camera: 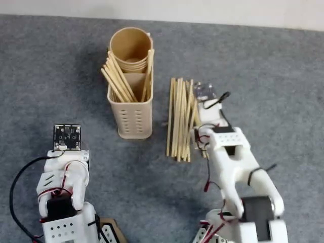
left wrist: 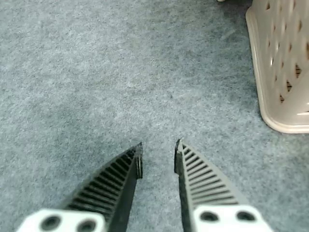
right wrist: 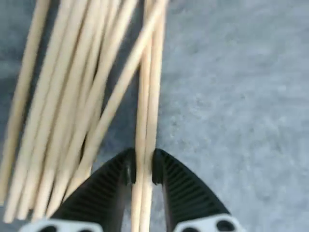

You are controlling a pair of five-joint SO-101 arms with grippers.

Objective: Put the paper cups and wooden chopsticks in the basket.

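Grey felt covers the bench (camera: 50,76), where pale wooden sticks (camera: 178,119) lie in a loose bundle just beside the basket (camera: 134,119); more of them lean inside it with the stacked tan cups (camera: 130,45). We judge them light, stiff and smooth, prone to roll, best pinched near the middle. Our right gripper (right wrist: 142,169) is clamped on two at the bundle's edge; our left gripper (left wrist: 158,157) gapes empty over bare felt near the basket

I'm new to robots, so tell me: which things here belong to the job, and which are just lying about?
Part of the job: paper cups, basket, chopsticks in the basket, loose chopsticks beside it.
Just lying about: grey carpet, brown piece at the near edge.
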